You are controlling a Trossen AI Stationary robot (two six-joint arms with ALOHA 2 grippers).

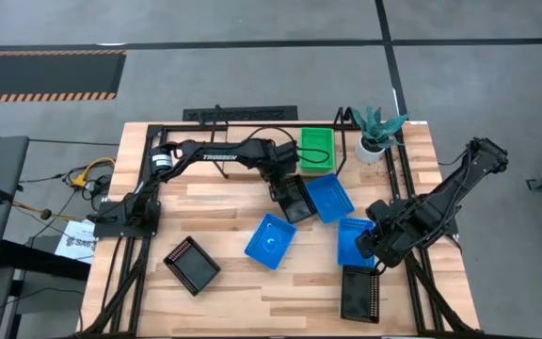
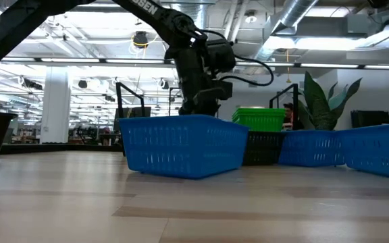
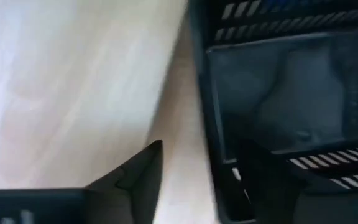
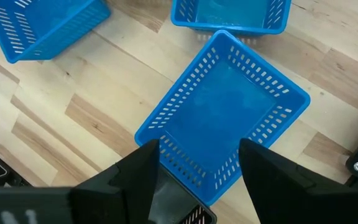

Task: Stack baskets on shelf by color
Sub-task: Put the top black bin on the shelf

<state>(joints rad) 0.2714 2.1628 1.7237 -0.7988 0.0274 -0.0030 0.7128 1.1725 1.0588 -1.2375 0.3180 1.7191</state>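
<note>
Left wrist view shows the left claw (image 3: 191,180) spread astride the rim of a black basket (image 3: 278,93) mid-counter (image 1: 224,292), beside a blue basket (image 1: 329,197) and just before the shelf (image 1: 252,115), where a green basket (image 1: 315,149) sits. Right claw (image 4: 197,168) hangs spread over another blue basket (image 4: 225,112) at the counter's right. Judged light, stiff, slick plastic; best pinched at a perforated wall.
</note>
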